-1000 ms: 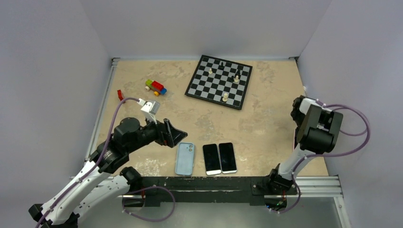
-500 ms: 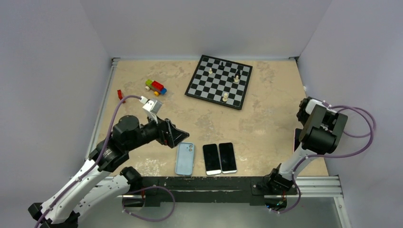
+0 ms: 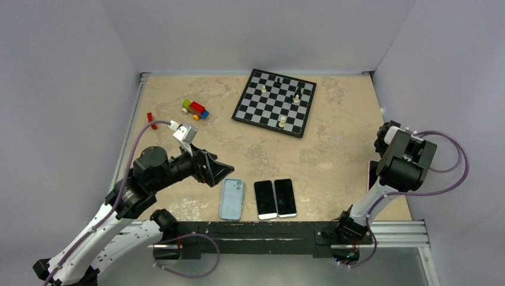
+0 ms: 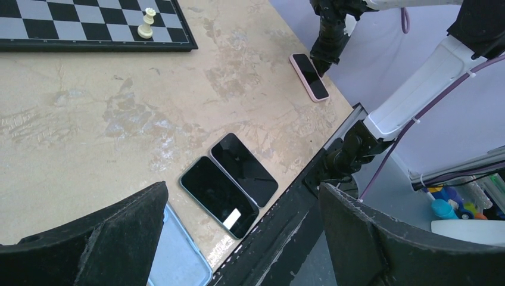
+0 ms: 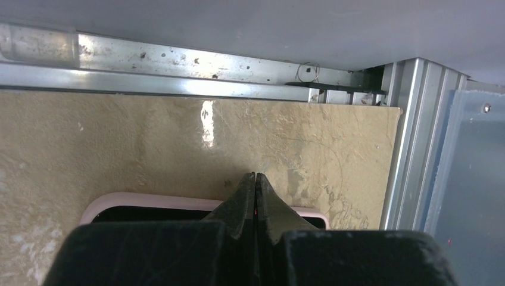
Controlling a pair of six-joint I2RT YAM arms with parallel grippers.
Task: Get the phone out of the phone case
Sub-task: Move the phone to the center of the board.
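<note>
Pink phone case (image 4: pixel 309 76) holds phone (image 4: pixel 308 70), flat, well right of chessboard (image 3: pixel 274 101), nearer. Right gripper (image 5: pixel 255 179) pressed together, pointing down at case's long side. Left gripper (image 3: pixel 221 173) spread wide, high, near-left of chessboard.

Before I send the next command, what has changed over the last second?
The right gripper, shut, shifted slightly to the right and is now over the pink-cased phone. The left gripper, open, rose slightly. Nothing was grabbed or released. The blue case, two bare phones, chessboard and toy car stayed put.
</note>
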